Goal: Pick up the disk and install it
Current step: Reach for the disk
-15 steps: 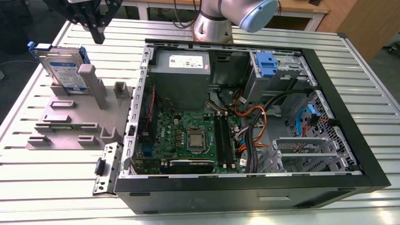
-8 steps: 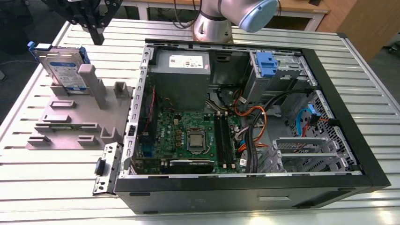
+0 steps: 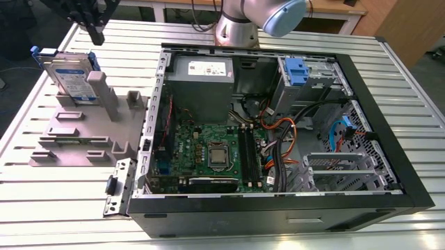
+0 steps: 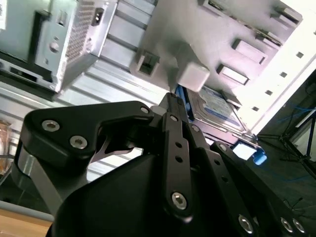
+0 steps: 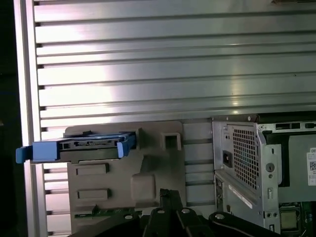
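Observation:
The disk (image 3: 73, 78) stands upright on its edge in a slot of the grey fixture (image 3: 76, 136) at the exterior view's left. Its white-and-blue label faces the camera and a bright blue carrier frames it. My gripper (image 3: 97, 36) hangs above and slightly behind the disk, apart from it, with its black fingers together and nothing between them. In both wrist views the disk (image 5: 91, 146) (image 4: 217, 111) sits beyond the fingertips (image 5: 168, 195) (image 4: 173, 98); the first wrist view shows it edge-on.
An open computer case (image 3: 389, 172) lies on the slatted metal table (image 3: 41, 208), to the exterior view's right of the fixture. Inside are a grey power supply (image 3: 201, 78), a motherboard (image 3: 215, 156), cables and a drive bay with a blue clip (image 3: 295, 70).

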Tool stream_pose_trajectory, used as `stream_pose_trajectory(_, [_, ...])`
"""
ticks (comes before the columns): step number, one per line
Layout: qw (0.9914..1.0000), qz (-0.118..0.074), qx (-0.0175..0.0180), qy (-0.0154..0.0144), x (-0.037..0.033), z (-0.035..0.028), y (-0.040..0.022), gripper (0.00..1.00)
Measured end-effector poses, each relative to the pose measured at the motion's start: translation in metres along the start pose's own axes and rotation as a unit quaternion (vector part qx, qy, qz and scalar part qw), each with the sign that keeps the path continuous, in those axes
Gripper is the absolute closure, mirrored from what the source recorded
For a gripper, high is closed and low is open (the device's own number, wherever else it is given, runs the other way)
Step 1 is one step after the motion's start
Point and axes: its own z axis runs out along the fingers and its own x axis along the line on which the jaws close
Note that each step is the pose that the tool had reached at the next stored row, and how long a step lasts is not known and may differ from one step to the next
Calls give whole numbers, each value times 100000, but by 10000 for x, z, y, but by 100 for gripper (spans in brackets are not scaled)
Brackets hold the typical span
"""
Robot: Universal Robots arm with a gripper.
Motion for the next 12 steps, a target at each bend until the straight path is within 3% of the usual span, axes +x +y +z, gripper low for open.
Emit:
stream_pose_trajectory(9, [100000, 3, 14, 138, 412, 20, 18, 89])
stream_pose_trajectory(12, [99998, -620, -4, 137, 462, 34, 18, 89])
